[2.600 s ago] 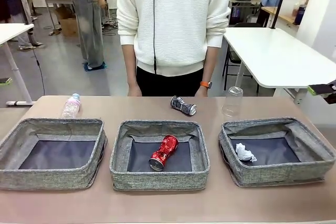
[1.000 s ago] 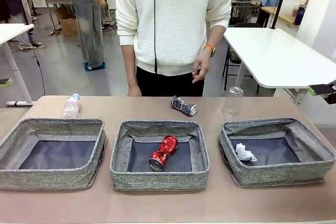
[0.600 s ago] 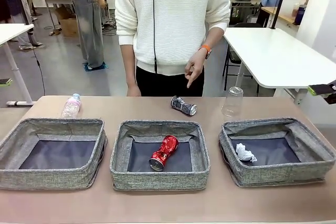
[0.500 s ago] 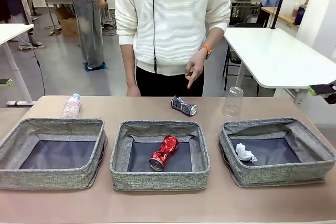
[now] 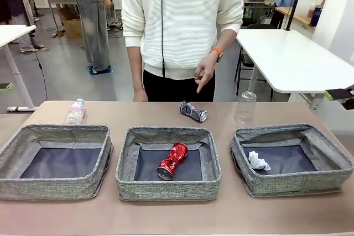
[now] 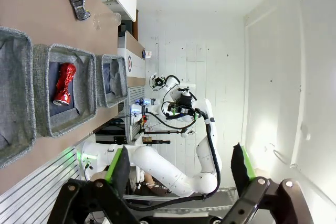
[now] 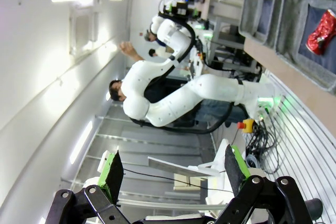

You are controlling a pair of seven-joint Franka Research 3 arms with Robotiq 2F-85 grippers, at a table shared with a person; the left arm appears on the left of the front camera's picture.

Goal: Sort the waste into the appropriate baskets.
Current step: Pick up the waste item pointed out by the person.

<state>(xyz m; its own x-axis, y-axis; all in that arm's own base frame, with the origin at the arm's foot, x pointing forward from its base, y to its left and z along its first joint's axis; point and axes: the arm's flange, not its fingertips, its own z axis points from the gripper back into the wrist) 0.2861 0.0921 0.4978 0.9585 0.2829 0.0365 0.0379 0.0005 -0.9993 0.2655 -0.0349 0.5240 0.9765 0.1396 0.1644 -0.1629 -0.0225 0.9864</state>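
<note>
My left gripper (image 6: 178,163) and right gripper (image 7: 172,167) stand spread wide, empty, well away from the tan table (image 5: 177,214). A crushed red can (image 5: 172,160) lies in the middle grey woven basket (image 5: 166,189) and a crumpled white paper wad (image 5: 258,161) in the right basket (image 5: 293,183). Beyond them lie a crushed black-and-silver printed can (image 5: 193,111), a clear plastic bottle (image 5: 74,111) and an upturned clear plastic cup (image 5: 245,106). The person's hand (image 5: 203,74) points down above the printed can.
</note>
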